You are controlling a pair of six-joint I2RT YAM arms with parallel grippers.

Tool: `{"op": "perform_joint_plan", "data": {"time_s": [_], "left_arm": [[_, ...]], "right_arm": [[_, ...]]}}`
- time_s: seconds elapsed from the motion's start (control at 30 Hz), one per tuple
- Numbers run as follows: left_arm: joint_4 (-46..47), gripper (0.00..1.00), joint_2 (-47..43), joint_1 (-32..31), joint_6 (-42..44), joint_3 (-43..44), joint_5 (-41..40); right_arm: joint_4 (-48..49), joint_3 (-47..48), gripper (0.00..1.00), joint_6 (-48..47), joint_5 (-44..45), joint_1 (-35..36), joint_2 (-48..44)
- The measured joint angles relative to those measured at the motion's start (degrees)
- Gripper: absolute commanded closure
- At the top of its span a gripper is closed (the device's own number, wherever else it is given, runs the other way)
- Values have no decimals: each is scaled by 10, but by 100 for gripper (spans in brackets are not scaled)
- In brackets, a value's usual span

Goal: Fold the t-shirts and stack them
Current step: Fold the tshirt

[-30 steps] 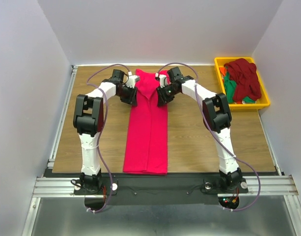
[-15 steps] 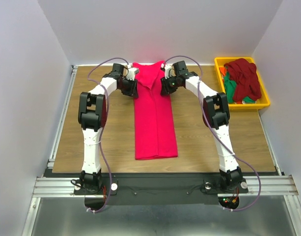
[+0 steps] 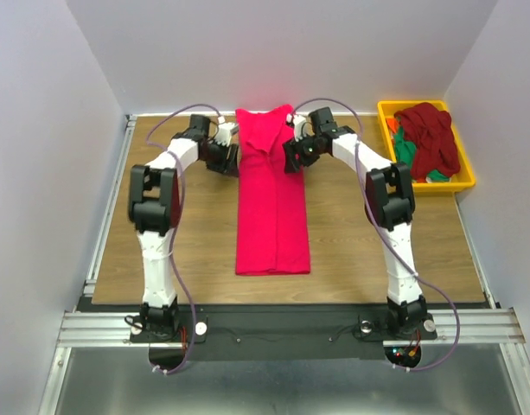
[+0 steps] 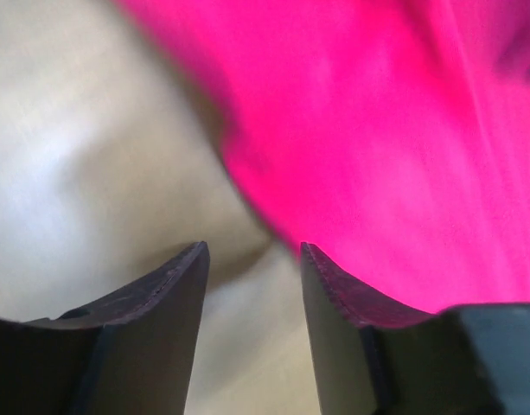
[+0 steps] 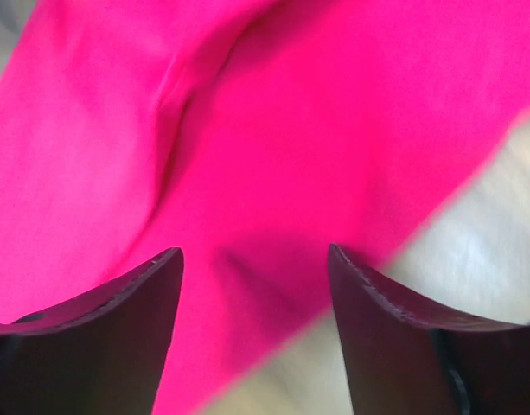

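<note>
A crimson-pink t-shirt (image 3: 271,194) lies folded into a long strip down the middle of the table, collar end at the far edge. My left gripper (image 3: 233,152) is open beside the strip's upper left edge; in the left wrist view the pink cloth (image 4: 386,130) lies just beyond the open jaws over bare table. My right gripper (image 3: 292,154) is open at the upper right edge; in the right wrist view its jaws stand apart above the shirt's edge (image 5: 273,173). A dark maroon t-shirt (image 3: 431,134) lies heaped in the tray over a green one (image 3: 405,156).
A yellow plastic tray (image 3: 464,180) stands at the far right of the wooden table (image 3: 187,233). White walls close in the back and both sides. A metal rail runs along the near edge by the arm bases.
The shirt has slid toward the far edge, its hem now further from the near edge. Both grippers moved back with it and now stand open beside its upper edges.
</note>
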Motion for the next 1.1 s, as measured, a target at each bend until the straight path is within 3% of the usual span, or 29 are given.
{"op": "perform_joint_plan", "data": {"time_s": [0.13, 0.27, 0.3, 0.37, 0.4, 0.53, 0.57, 0.67, 0.77, 0.9, 0.97, 1.1], "left_arm": [[0, 36, -158, 5, 40, -157, -2], [17, 34, -323, 9, 89, -231, -9], [26, 31, -370, 9, 103, -245, -11], [50, 1, -462, 9, 130, -268, -9], [68, 1, -503, 9, 146, -288, -7], [110, 2, -646, 9, 194, -380, 13], [117, 6, -674, 9, 223, -404, 28], [107, 13, -716, 2, 294, -457, 54], [47, 21, -734, -27, 389, -515, 67], [-17, 30, -758, -110, 477, -639, 45], [-36, 34, -775, -160, 487, -690, 29], [-33, 35, -785, -250, 480, -747, -9]], "right_arm": [[-20, -121, 21, -41, 0, 2, -123], [-27, -208, 0, -88, 6, 19, -273], [-26, -227, 0, -102, 5, 25, -313], [-21, -254, 0, -120, 1, 33, -379], [-17, -273, 0, -128, -5, 38, -417], [-16, -315, 0, -152, -37, 41, -489], [-15, -323, 0, -157, -46, 41, -494], [-13, -376, 1, -189, -69, 41, -503], [-18, -484, 9, -247, -45, 73, -525], [-22, -636, 23, -303, -14, 155, -574], [-23, -685, 30, -318, -6, 201, -595], [17, -744, 35, -331, 18, 250, -618]]}}
